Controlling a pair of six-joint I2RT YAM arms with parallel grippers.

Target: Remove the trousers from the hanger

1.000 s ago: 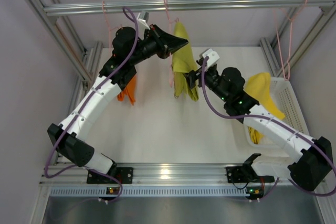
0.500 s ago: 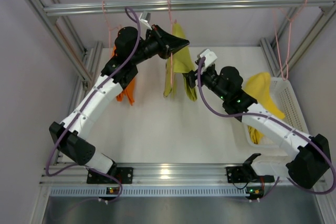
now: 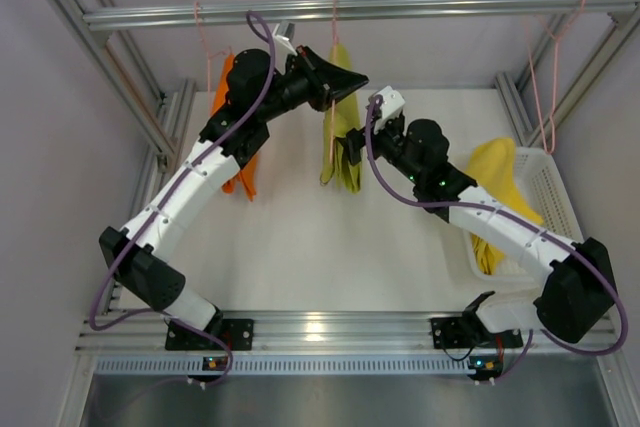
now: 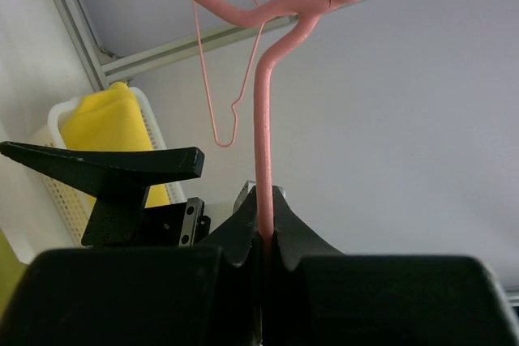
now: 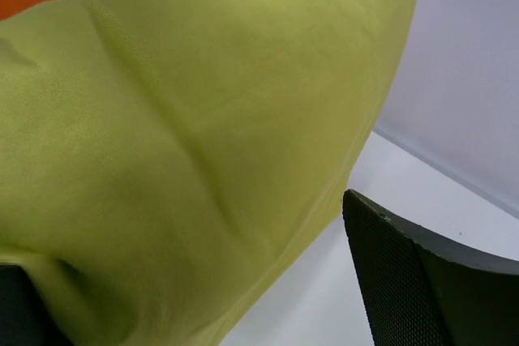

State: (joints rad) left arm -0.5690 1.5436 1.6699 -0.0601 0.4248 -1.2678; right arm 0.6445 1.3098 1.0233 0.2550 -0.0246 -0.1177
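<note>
The pink hanger (image 4: 261, 143) is clenched by the left gripper (image 4: 263, 228). The yellow-green trousers (image 5: 178, 143), hung with long axis vertical, are enclosed between the released jaws of the right gripper (image 3: 352, 147).

Plain cloth: orange trousers (image 3: 244, 177), yellow-green trousers (image 3: 333, 152), yellow trousers (image 3: 495, 172). The hanger (image 4: 262, 143) is pink, the basket (image 3: 558, 202) is white.

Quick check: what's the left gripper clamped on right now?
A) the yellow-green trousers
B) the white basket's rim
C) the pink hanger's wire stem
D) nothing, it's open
C: in the left wrist view the left gripper is shut on the straight wire stem of the pink hanger, below its twisted neck.
</note>
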